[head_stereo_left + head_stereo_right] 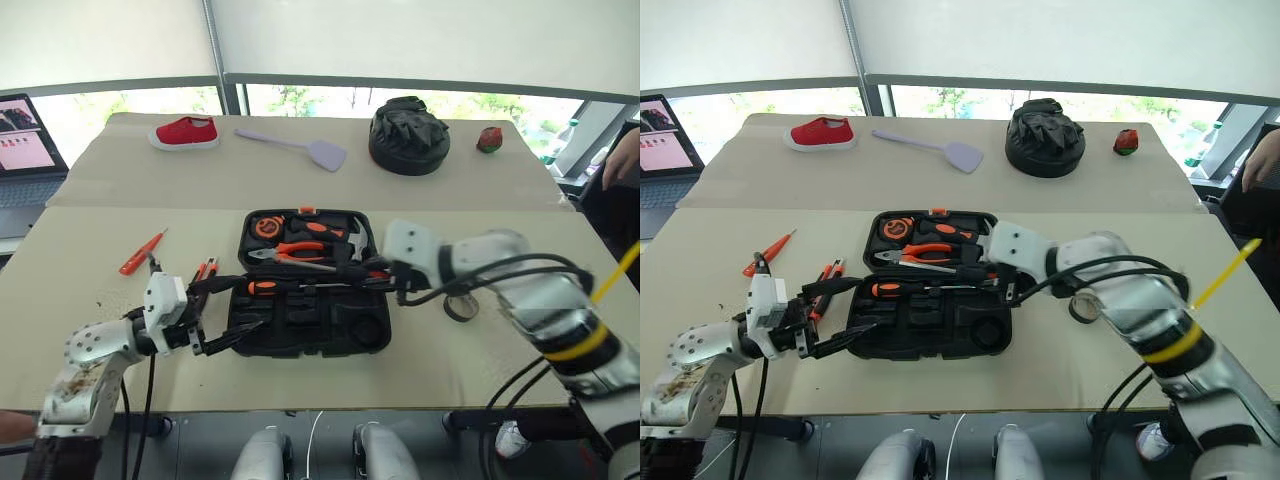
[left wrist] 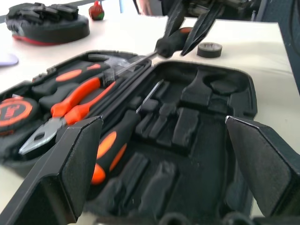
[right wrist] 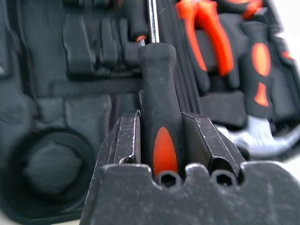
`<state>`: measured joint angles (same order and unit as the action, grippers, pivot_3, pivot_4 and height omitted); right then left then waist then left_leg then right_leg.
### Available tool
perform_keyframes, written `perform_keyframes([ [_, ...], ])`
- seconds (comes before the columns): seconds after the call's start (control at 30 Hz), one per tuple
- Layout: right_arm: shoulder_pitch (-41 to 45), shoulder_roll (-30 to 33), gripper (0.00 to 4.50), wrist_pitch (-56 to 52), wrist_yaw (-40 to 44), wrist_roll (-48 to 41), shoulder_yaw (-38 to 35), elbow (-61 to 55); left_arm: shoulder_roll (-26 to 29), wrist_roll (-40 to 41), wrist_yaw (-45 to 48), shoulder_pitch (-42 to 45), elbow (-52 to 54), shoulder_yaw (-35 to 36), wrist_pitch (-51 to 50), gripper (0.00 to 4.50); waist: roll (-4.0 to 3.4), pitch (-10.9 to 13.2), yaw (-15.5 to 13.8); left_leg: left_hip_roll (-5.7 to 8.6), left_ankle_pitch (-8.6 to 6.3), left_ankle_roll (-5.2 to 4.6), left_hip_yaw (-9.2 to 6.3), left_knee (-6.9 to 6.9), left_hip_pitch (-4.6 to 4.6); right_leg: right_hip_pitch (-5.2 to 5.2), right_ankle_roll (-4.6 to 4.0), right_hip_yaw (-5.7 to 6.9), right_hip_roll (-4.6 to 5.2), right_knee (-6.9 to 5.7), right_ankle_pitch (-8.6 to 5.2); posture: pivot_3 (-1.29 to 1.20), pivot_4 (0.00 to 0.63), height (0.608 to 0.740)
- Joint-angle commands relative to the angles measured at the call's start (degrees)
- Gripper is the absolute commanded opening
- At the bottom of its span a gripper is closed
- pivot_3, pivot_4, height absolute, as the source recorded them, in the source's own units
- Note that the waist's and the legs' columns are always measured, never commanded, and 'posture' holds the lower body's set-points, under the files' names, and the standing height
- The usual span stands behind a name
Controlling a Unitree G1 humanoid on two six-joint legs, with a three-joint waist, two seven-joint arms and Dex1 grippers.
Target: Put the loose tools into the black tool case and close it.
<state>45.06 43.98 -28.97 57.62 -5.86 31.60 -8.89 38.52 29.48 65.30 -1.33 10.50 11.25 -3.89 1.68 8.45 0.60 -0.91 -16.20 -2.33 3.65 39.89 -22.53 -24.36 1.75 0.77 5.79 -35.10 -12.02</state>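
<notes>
A: Right wrist view has the right gripper clamped on a black-and-orange screwdriver, its shaft over the moulded slots.

B: And the black tool case?

A: Lying wide open at the centre of the desk. The left gripper sits at its left edge, fingers spread wide, holding nothing.

B: Other loose tools?

A: A thin orange screwdriver lies at middle left; the tape roll sits right of the case.

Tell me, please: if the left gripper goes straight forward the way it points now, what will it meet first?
Most likely the black tool case: the open left gripper points at its near-left edge, and its wrist view looks into the moulded slots where a black-and-orange screwdriver lies. Depth is unclear.
</notes>
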Motion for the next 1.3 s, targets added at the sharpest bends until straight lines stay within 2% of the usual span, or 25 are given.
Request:
perform_keyframes([
  [0.03,1.79,0.15,0.99,5.55,4.64,4.72,1.69,3.99,0.94,0.96,-1.53,-1.33,4.44,1.8,-0.72,4.5,-0.01,0.01,-0.32,0.02,0.0,0.0,-0.03,0.0,-0.01,0.01,0.0,0.05,0.04,0.01,0.0,0.0,0.15,0.74],
  [0.23,1.66,-3.2,0.99,5.73,7.3,6.79,1.55,5.42,0.65,0.88,-4.39,-2.27,6.58,2.4,-2.15,4.5,-0.01,0.01,-0.2,0.05,0.0,0.01,-0.02,0.01,0.0,0.0,0.0,0.06,0.1,-0.06,0.03,0.0,0.15,0.74],
  [0.4,1.16,-6.98,0.99,0.51,6.42,7.35,0.7,5.07,0.45,0.63,-5.39,-2.66,7.34,1.97,-2.28,4.5,-0.02,0.02,0.14,0.02,0.04,0.08,-0.03,0.0,0.08,0.02,-0.06,0.06,0.06,-0.13,0.06,0.0,0.15,0.74],
  [0.7,1.52,-8.51,0.99,0.01,7.36,9.48,0.83,8.09,0.63,0.2,-5.86,-1.85,6.85,1.28,-1.88,4.5,-0.03,0.02,0.13,0.04,0.04,0.08,-0.01,-0.03,0.09,0.03,-0.07,0.06,0.07,-0.12,0.06,0.0,0.15,0.74],
  [0.73,1.56,-8.25,2.0,0.96,7.87,9.75,0.98,8.01,0.65,0.18,-5.9,-1.69,6.81,1.21,-1.92,4.5,-0.03,0.02,0.1,0.04,0.05,0.09,-0.02,-0.03,0.09,0.03,-0.07,0.06,0.07,-0.12,0.06,0.0,0.15,0.74],
  [0.77,1.48,-8.24,2.14,3.19,8.02,9.57,0.49,7.91,0.66,0.1,-5.98,-1.49,6.77,1.1,-1.98,4.5,-0.03,0.02,0.07,0.04,0.05,0.09,-0.02,-0.03,0.09,0.03,-0.07,0.07,0.07,-0.13,0.06,0.0,0.15,0.74],
  [0.9,1.93,-8.01,3.47,5.7,9.55,7.3,-3.1,7.4,0.69,-0.06,-6.2,-1.09,6.56,1.01,-2.13,4.5,-0.03,0.02,0.1,0.05,0.05,0.1,-0.02,-0.03,0.09,0.03,-0.07,0.07,0.07,-0.11,0.06,0.0,0.15,0.74],
  [1.0,2.41,-7.52,3.47,4.88,11.72,4.07,-6.96,7.09,0.73,-0.15,-6.22,-1.28,6.55,1.07,-2.1,4.5,-0.03,0.02,0.16,0.04,0.05,0.1,-0.01,-0.05,0.09,0.02,-0.07,0.07,0.06,-0.1,0.06,0.0,0.15,0.74],
  [1.07,1.85,-7.65,3.47,2.97,14.18,-1.12,-10.81,6.15,0.73,-0.21,-6.34,-1.43,6.62,1.13,-2.13,4.5,-0.04,0.03,0.13,0.03,0.05,0.1,-0.01,-0.05,0.09,0.03,-0.07,0.06,0.06,-0.1,0.06,0.0,0.15,0.74],
  [1.17,-0.03,-10.41,2.79,6.08,12.15,-3.14,-13.31,7.98,0.78,-0.29,-6.51,-1.41,6.5,1.23,-2.18,4.5,-0.04,0.03,0.11,0.02,0.05,0.1,-0.03,-0.05,0.1,0.05,-0.07,0.07,0.07,-0.1,0.06,0.0,0.15,0.74],
  [1.2,-0.5,-10.97,2.32,6.76,11.7,-2.92,-13.33,8.43,0.79,-0.3,-6.55,-1.4,6.48,1.24,-2.19,4.5,-0.04,0.03,0.15,0.02,0.05,0.1,-0.03,-0.05,0.13,0.08,-0.07,0.07,0.06,-0.1,0.06,0.0,0.15,0.74],
  [1.3,-2.59,-14.23,1.43,10.27,8.99,-1.49,-12.4,10.46,0.76,-0.4,-6.68,-1.56,6.58,1.2,-2.16,4.5,-0.04,0.03,0.15,0.0,0.05,0.1,-0.02,-0.09,0.2,0.11,-0.07,0.07,0.05,-0.11,0.06,0.0,0.15,0.74],
])
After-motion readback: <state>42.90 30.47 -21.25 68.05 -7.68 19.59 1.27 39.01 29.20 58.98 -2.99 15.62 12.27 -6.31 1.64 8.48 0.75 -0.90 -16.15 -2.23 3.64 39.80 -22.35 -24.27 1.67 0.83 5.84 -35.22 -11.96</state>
